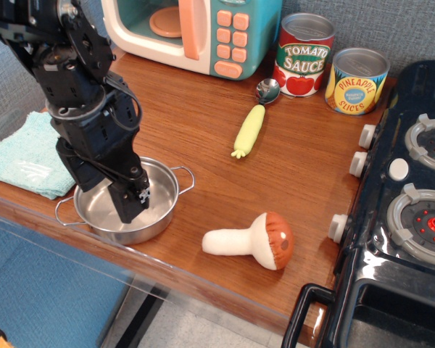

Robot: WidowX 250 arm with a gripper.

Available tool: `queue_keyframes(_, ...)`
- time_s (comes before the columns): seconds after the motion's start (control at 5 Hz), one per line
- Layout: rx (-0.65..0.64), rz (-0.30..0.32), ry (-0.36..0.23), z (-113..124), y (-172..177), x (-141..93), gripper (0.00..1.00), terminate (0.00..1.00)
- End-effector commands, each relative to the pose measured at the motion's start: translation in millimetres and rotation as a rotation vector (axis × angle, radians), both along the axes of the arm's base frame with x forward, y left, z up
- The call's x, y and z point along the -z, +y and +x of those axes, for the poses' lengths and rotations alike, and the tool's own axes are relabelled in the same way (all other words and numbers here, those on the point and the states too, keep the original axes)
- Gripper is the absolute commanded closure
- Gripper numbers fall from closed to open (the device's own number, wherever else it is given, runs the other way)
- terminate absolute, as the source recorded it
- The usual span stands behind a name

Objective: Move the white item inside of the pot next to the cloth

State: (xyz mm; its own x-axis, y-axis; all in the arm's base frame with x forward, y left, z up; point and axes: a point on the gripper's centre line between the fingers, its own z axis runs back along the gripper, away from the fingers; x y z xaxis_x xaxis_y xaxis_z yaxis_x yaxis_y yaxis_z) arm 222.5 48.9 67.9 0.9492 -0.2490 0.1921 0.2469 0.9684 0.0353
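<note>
**Mushroom on the desk, pincer over the pot**

In the single view, the plush mushroom with cream-white stem and reddish-brown cap (pixel 251 240) lies on its side on the brown wooden desk (pixel 203 123), lower centre of the frame, well apart from the shallow shiny steel pot with wire loop handles (pixel 159 217) at lower left. The black pincer (pixel 133 199) hangs over the pot's bowl; whether its jaws are apart or together cannot be told from this angle, and nothing shows between them. The folded light teal terry cloth (pixel 23 156) lies at the left edge, just beside the pot. A metal spoon with a yellow-green handle rests near the centre.
</note>
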Motion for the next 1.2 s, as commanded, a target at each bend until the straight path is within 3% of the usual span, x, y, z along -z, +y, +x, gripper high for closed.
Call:
queue_keyframes(0.0,0.000,0.000,0.000,0.0,0.0,0.0,0.00,0.00)
queue_keyframes(0.2,0.063,0.028,-0.023,4.9,-26.9,-14.1,0.00,0.00)
queue_keyframes(0.6,0.246,-0.039,-0.097,25.9,-100.6,-36.3,0.00,0.00)
queue_keyframes(0.8,0.305,-0.081,-0.105,39.4,-130.8,-27.8,0.00,0.00)
queue_keyframes(1.0,0.301,-0.083,-0.063,51.0,-142.8,-5.7,0.00,0.00)
